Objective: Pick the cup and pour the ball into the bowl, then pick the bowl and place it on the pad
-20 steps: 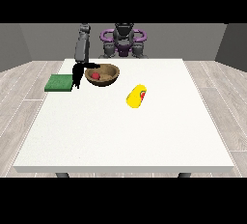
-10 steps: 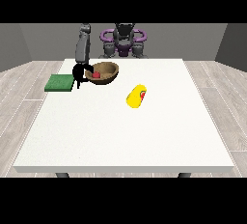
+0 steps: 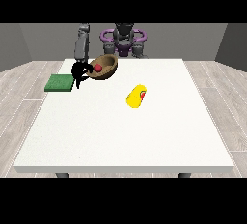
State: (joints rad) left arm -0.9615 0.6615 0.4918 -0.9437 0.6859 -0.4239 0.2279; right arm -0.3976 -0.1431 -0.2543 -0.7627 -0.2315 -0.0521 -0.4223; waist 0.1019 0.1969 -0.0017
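Note:
A brown bowl (image 3: 107, 67) hangs tilted above the table's far left part, its mouth tipped to the left. A red ball (image 3: 98, 67) lies inside it. The hand at the view's left (image 3: 79, 72) is curled round the bowl's left rim and holds it up. To the left lies the flat green pad (image 3: 59, 83), just beside that hand. A yellow cup (image 3: 137, 96) lies on its side near the table's middle, with a red mark showing on its side. The other hand is not in view.
The white table (image 3: 125, 136) stretches wide toward the camera. The grey arm (image 3: 82, 47) comes down from the robot's shoulder to the bowl. Wooden floor surrounds the table.
The bowl has risen off the table and tilted to the left, carried by the hand at the view's left. The cup and pad have not moved.

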